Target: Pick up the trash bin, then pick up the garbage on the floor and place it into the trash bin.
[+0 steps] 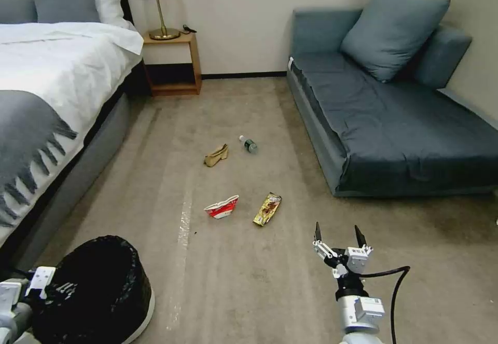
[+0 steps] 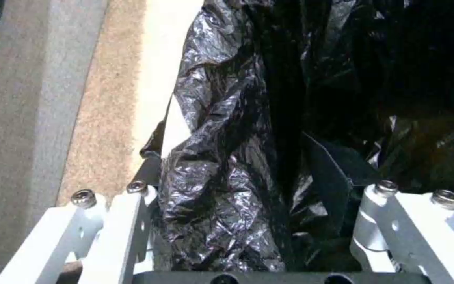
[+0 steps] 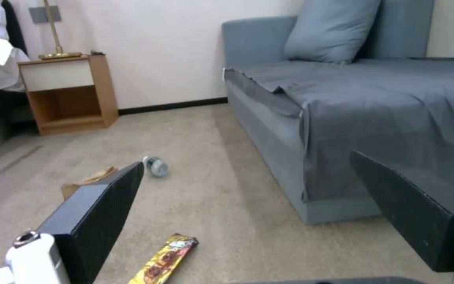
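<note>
Carpet: snack wrapper (image 1: 267, 208) beyond right claw (image 1: 339, 233).

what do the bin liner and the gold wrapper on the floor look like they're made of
The trash bin liner looks like thin black plastic film: crinkled and glossy with bright glints where the left gripper meets it. The snack wrapper looks like metallised foil or plastic film, shiny gold-brown and lying flat, though it could be either.
</note>
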### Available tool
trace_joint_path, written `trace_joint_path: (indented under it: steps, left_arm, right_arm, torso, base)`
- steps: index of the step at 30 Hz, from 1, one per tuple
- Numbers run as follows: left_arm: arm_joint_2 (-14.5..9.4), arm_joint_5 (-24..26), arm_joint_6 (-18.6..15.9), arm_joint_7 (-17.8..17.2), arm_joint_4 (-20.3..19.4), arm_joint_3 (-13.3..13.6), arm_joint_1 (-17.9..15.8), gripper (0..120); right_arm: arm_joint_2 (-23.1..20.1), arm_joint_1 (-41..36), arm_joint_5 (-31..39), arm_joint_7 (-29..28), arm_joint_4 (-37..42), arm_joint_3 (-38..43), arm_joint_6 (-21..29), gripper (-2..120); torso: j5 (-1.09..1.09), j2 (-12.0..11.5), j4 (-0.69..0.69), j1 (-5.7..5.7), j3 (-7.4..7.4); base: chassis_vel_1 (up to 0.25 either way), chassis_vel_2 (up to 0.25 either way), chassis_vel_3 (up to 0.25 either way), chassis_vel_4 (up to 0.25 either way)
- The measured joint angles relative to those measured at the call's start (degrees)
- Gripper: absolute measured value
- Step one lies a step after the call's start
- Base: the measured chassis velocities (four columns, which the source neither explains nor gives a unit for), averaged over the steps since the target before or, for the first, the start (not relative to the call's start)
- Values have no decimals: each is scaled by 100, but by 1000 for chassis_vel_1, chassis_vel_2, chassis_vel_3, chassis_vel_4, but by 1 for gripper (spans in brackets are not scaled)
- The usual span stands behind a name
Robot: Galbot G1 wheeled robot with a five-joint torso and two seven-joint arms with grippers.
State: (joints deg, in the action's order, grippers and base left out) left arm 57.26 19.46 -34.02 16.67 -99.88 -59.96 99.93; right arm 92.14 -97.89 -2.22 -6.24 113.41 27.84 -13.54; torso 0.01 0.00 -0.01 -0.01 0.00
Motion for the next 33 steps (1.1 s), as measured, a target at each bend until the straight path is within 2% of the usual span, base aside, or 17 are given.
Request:
trace_joint_path:
  steps: [5, 10, 14, 22, 24, 27, 28, 31, 33]
  left_arm:
    - [54, 142, 7, -126, -47, 0, 13, 45]
    - [110, 312, 7, -228, -165, -134, 87, 33]
    - [147, 352, -2, -247, -259, -225, 171, 26]
    - [211, 440, -39, -310, -394, -386, 275, 23]
    - [250, 541, -79, -389, -500, -460, 300, 16]
    - [366, 821, -129, -705, -799, -616, 332, 13]
    - [366, 821, -129, -705, -799, -616, 332, 13]
    - [503, 1039, -170, -1031, -1210, -828, 350, 3]
    - [552, 1097, -190, -1109, -1343, -887, 354, 3]
  right_arm:
    - [0, -34, 2, -11, 26, -1, 0, 100]
    - [0, -47, 12, -15, 49, -5, 0, 100]
    - [0, -51, 28, -20, 52, -11, -3, 100]
    - [0, -65, 49, -22, 60, -24, -17, 100]
    - [0, -66, 52, -22, 62, -27, -17, 100]
    - [0, -67, 58, -22, 62, -28, -19, 100]
    - [0, -67, 58, -22, 62, -28, -19, 100]
    - [0, -60, 67, -21, 58, -34, -20, 100]
    - [0, -57, 72, -20, 55, -36, -20, 100]
  torso:
    - [0, 0, 1, 0, 0]
    - [-17, -1, -3, 0, 2]
    - [-12, -1, -2, 0, 2]
    - [-12, -2, 2, 0, 2]
    - [-12, -2, 3, 0, 2]
    - [-15, -2, 3, 1, 2]
    - [-15, -2, 3, 1, 2]
    - [-5, -2, 0, 1, 1]
    - [-4, -2, 1, 1, 1]
  base:
    - [0, 0, 0, 0]
    - [0, 0, 0, 0]
    - [0, 0, 0, 0]
    - [0, 0, 0, 0]
    - [0, 0, 0, 0]
    - [0, 0, 0, 0]
    - [0, 0, 0, 0]
    - [0, 0, 0, 0]
    - [0, 0, 0, 0]
